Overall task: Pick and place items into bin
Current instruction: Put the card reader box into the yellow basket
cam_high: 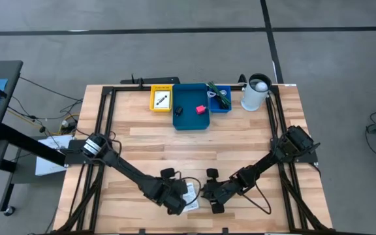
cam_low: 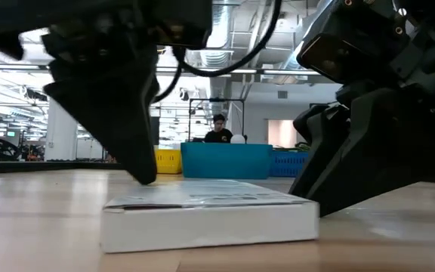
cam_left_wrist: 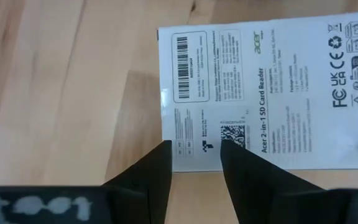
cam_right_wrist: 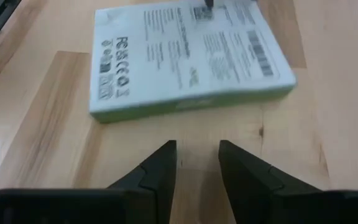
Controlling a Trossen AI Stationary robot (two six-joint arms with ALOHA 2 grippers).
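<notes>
A flat white printed box lies on its broad underside on the wooden table near the front edge, label up. My left gripper comes down steeply over it, open, its fingertips above the label by one edge. My right gripper is open and slants down toward the box from the other side, stopping a little short of it with bare wood between. Far back, a blue bin holds a pink-red block and a small black piece. My left gripper's fingertips stand over the box's printed top just inside one edge, coming from above and slanting down. I cannot tell whether they touch it. The box lies flat on the table.
A yellow bin stands left of the blue bin, and a smaller blue bin with a green stringy piece on its right. A white cylindrical container stands at the far right. Bare wood lies between the bins and the grippers.
</notes>
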